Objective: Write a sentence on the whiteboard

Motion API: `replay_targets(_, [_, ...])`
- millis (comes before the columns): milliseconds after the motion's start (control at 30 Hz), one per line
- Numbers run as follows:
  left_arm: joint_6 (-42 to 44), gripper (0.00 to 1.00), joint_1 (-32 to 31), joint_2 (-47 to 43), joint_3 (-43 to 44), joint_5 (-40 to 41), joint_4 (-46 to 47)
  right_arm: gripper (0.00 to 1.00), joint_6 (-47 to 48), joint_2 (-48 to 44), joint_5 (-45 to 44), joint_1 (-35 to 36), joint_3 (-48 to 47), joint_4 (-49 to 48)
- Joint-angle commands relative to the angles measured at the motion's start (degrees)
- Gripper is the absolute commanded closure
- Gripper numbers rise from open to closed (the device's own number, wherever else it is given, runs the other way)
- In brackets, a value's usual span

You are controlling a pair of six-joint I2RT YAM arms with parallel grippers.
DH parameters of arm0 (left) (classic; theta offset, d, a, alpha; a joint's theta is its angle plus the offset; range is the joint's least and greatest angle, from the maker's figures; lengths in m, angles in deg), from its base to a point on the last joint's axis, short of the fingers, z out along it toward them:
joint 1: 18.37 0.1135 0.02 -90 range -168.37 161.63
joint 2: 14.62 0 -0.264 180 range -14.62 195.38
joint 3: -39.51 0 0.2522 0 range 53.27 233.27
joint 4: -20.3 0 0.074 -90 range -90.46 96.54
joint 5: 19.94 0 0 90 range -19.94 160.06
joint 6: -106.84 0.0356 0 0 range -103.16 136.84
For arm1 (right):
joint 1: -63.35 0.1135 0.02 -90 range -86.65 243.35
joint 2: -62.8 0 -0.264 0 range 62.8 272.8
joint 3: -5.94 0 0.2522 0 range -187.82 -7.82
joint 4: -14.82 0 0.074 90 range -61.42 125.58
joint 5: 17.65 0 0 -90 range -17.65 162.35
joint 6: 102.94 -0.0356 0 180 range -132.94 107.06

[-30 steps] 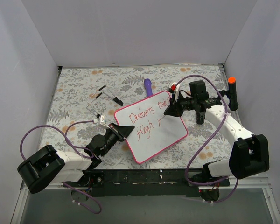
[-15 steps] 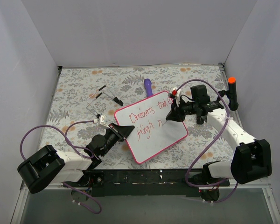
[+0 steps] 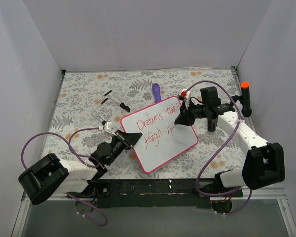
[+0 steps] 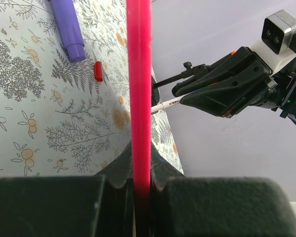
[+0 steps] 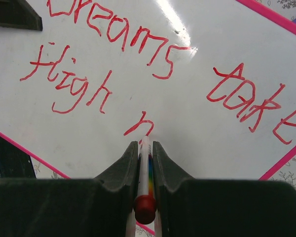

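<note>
Top view: you have the whiteboard (image 3: 163,145) held up skewed at mid-table above the floral table cover (image 3: 79,94), with the sentence (image 3: 155,123) in red across its far half. A purple stick (image 3: 157,92) lies just beyond the board's far corner. A thin wire piece (image 3: 106,106) with black tips sits off to the far left, and an orange-tipped post (image 3: 244,94) stands by the right wall. Each lies apart from both grippers. Your left arm reaches low from the near left, with the left gripper (image 3: 133,139) at the board's left edge. Your right arm bends over the board's right side, with the right gripper (image 3: 180,120) pointing left and slanting down. Left wrist view: the left gripper is clamped on the board's pink frame, which runs straight up the picture. A red cap (image 4: 98,71) lies near the purple stick. Right wrist view: the right gripper's jaws are pinched on a marker (image 5: 145,163). Its tip touches the board just below a lone "n" after "High", and the line above reads "Dreams take".
</note>
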Motion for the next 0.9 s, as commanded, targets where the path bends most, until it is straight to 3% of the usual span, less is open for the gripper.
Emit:
replay_targets(0, [-2.32, 1.00, -0.11, -3.04, 1.24, -0.99, 12.21, 0.99, -1.71, 1.06, -1.38, 0.15, -2.73, -3.66])
replay_targets(433, [-2.14, 1.00, -0.11, -2.95, 1.59, -0.99, 12.12, 0.99, -3.13, 0.36, -2.70, -2.40, -1.59, -5.69])
replay_targets(867, [-2.14, 1.00, -0.11, -2.51, 1.94, -1.16, 12.04, 0.99, 2.23, -2.54, -1.65, -2.66, 2.02, 0.99])
